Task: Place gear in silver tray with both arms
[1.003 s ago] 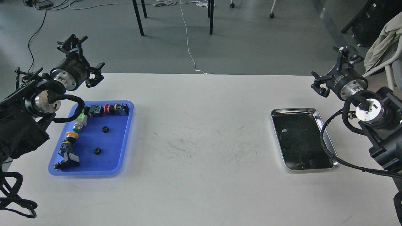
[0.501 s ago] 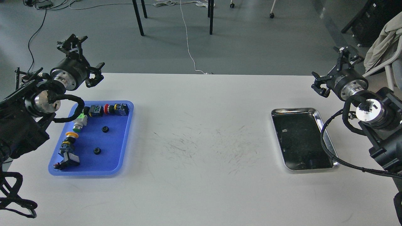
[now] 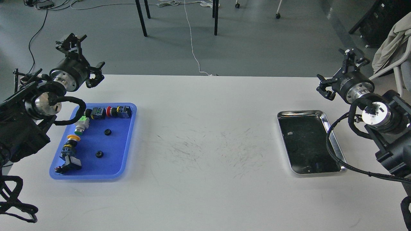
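Observation:
Two small black gears lie in the blue tray at the left: one gear mid-tray, the other gear nearer me. The silver tray sits empty at the right, with a dark reflective bottom. My left gripper is open and empty, held above the table's far left edge, behind the blue tray. My right gripper is open and empty, held above the far right of the table, behind the silver tray.
The blue tray also holds several push-button switches along its far and left sides. A black cable from my right arm loops over the silver tray's right rim. Chair legs and floor cables stand beyond the table.
The left gripper has shifted slightly up and outward, and the right has stayed in place. Nothing on the table has moved.

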{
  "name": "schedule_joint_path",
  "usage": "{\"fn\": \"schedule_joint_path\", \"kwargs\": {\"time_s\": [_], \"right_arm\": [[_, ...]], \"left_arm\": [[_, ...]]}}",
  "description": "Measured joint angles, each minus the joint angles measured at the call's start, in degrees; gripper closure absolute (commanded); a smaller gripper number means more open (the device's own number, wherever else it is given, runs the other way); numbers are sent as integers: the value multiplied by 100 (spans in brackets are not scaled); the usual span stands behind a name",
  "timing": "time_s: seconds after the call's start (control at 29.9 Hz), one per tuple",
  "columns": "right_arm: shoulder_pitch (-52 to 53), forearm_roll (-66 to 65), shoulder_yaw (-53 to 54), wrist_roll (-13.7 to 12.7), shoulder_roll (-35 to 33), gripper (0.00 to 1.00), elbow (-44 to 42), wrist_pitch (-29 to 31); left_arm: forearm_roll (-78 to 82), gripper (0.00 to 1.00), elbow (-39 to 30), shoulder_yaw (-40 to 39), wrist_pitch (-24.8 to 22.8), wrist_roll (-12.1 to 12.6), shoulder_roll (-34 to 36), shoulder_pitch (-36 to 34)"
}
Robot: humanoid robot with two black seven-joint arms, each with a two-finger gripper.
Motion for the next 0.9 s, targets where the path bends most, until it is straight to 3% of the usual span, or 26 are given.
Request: {"fn": "schedule_joint_path", "kwargs": {"time_s": [0.9], "right_arm": [[-37, 0, 14, 0, 18, 1, 9, -8]], "left_arm": [[6, 1, 3, 3, 34, -6, 3, 19]]}}
